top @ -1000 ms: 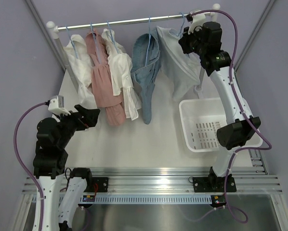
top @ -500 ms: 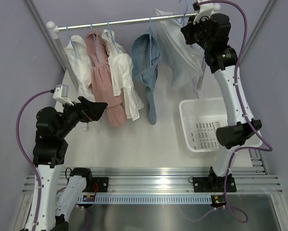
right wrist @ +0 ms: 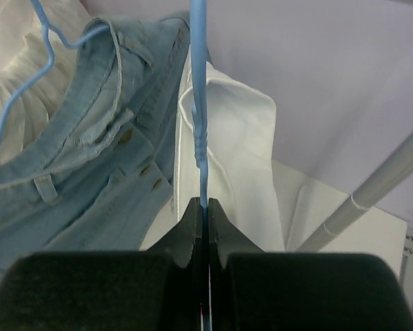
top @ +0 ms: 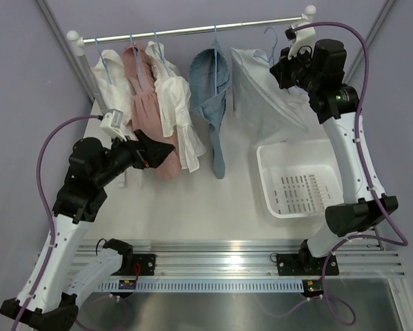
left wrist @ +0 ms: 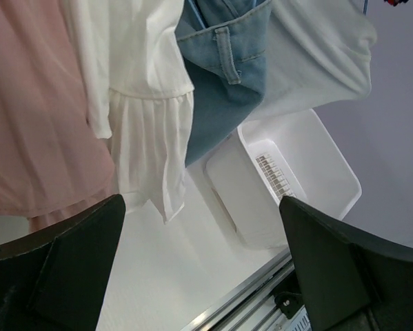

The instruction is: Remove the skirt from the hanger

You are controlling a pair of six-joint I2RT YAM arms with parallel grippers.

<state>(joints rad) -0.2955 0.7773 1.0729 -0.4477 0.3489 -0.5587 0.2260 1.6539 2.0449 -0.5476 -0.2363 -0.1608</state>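
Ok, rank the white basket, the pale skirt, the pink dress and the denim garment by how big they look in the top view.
1. white basket
2. pale skirt and pink dress: too alike to rank, and the dress is partly hidden
3. denim garment: narrowest, though not by much

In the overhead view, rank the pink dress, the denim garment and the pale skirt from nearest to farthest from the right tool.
1. pale skirt, far right, on the blue hanger that the right tool grips
2. denim garment, in the middle
3. pink dress, towards the left
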